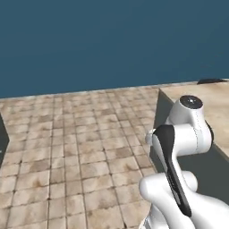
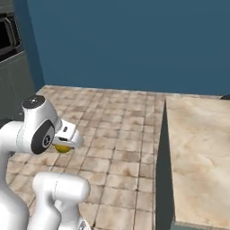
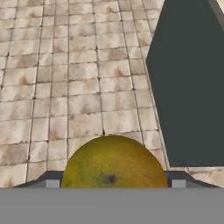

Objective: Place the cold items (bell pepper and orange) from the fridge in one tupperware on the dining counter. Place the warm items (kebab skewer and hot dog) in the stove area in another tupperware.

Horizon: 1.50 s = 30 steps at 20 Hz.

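The hand (image 3: 113, 186) held the orange (image 3: 113, 162) above the tiled floor (image 3: 65, 87), in transit. Next, carrying it over the desk (image 2: 202, 148) seemed required.

The arm (image 1: 179, 152) is glossy white, built of rounded, tubular links that swell into bulbous housings at the joints. A black band curves along one link, seen from the left base. Round joint caps are dark grey to black; one has a small pale mark at its centre. From the right base, a dark disc with a light mark sits on a joint's side. The end effector (image 2: 67, 134) housing is white with small dark spots.
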Available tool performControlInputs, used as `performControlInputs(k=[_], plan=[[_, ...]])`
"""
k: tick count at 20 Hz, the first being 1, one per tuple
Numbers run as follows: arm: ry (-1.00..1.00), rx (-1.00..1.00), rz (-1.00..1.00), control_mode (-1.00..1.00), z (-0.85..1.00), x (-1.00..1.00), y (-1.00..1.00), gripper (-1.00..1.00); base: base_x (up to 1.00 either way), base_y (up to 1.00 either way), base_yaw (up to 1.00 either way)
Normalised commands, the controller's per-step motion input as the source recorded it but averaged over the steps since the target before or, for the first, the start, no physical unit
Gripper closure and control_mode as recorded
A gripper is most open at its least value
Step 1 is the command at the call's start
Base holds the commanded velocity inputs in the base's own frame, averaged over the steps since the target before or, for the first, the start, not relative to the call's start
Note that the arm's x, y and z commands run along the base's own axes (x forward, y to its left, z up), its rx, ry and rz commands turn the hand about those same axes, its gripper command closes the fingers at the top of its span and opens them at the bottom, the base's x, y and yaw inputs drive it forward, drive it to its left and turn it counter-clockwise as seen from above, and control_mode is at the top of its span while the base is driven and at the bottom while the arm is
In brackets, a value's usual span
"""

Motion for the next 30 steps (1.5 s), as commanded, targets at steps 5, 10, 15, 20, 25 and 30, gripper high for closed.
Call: performControlInputs(k=[5, 10, 15, 20, 25, 30], plan=[[0.0, 0.0, 0.0, 1.0, 0.0, 0.0, 0.0, 1.0, 1.0, -0.03, -0.27], [0.0, 0.0, 0.0, 1.0, 0.0, 0.0, 0.0, 1.0, 1.0, -0.21, -0.09], [0.0, 0.0, 0.0, 1.0, 0.0, 0.0, 0.0, 1.0, 1.0, 0.34, -0.22], [0.0, 0.0, 0.0, 1.0, 0.0, 0.0, 0.0, 1.0, 1.0, 0.74, -0.27], [0.0, 0.0, 0.0, 1.0, 0.0, 0.0, 0.0, 1.0, 1.0, 0.82, -0.38], [0.0, 0.0, 0.0, 1.0, 0.0, 0.0, 0.0, 1.0, 0.93, 0.83, -0.47]])
